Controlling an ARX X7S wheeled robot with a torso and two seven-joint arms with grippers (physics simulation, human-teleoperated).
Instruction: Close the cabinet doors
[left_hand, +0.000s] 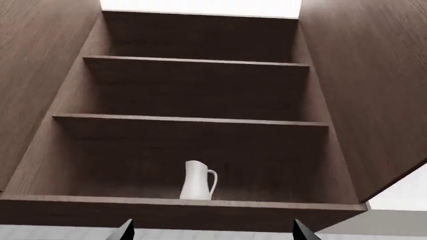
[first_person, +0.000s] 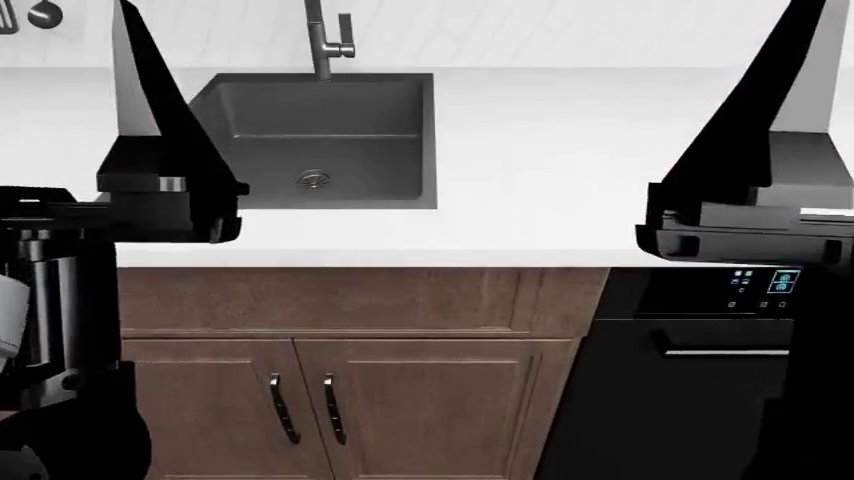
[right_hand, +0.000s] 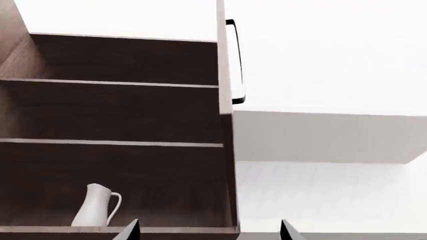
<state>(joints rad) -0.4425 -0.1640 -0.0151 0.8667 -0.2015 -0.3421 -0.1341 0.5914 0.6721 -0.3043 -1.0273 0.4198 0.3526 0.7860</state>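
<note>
Left gripper (left_hand: 212, 231) fingertips set apart at the near edge of the left wrist view, nothing between them; right gripper (right_hand: 209, 229) fingertips likewise parted and empty. Both arms raised, seen in the head view as dark forearms at 10 and 2 o'clock above a white counter (first_person: 561, 160) with a sink (first_person: 320, 140) at 12 o'clock. Open wall cabinet (left_hand: 200, 120) overhead, beyond the fingertips: three shelves, a white pitcher (left_hand: 198, 180) standing upright on the lowest. Left door (left_hand: 40, 75) and right door (left_hand: 373, 85) swung out to either side of the opening. Right door seen edge-on from the right wrist, its dark bar handle (right_hand: 235, 60) on the outer face. Doors judged rigid, hinged wood panels, light to swing, with smooth faces; best pushed flat on the outer face near the free edge, far from the hinge, no clamping needed. Pitcher well inside, clear of the doors' sweep.
</note>
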